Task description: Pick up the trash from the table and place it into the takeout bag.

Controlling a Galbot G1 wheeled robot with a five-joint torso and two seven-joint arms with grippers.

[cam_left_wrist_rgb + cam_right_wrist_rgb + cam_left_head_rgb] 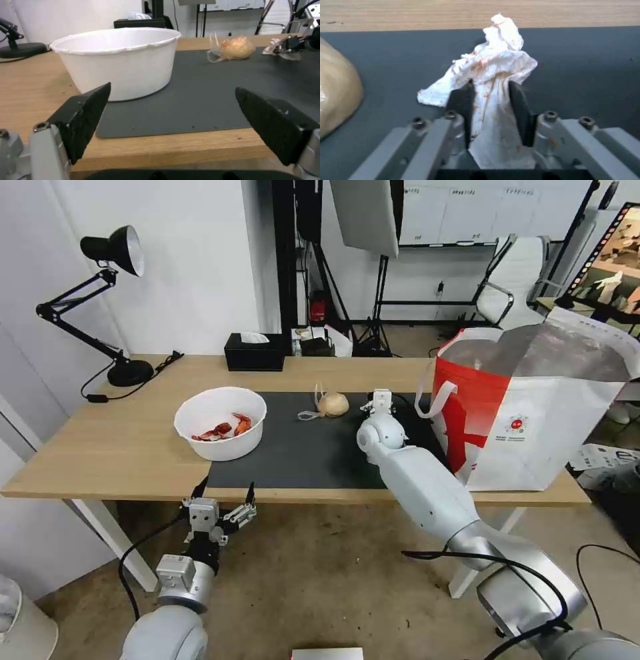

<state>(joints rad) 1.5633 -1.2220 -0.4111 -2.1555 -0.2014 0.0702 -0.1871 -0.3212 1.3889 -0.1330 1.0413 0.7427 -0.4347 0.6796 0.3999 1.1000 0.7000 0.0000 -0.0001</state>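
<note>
- Right gripper (488, 100): I have its two dark fingers closing on the crumpled white tissue stained orange (496, 67), low over the large dark grey rectangular mat (300, 453). The paper lies between the pads and spills past the tips, but I must finish closing the grip before I lift.
- From the head camera, this gripper (380, 403) sits near the back of the mat, between the beige bun-sized lump in clear film (332, 405) and the large boxy white takeout bag with a red panel and silver foil lining (533, 413). The bag stands open-mouthed at the right end of the long light-wood table (100, 453), just beside the arm, so I expect the carry to be brief.
- Left gripper (223, 508): I keep it wide open and empty, parked just in front of and above the table's front edge, clear of the working arm. Its camera faces the white round bowl (120, 60).
- That bowl (220, 421) rests partly on the mat's left edge, and red crayfish shells (223, 429) lie inside.
- Background: a black tissue box (254, 352) and a black desk lamp (100, 300) stand along the far edge; neither is trash.
</note>
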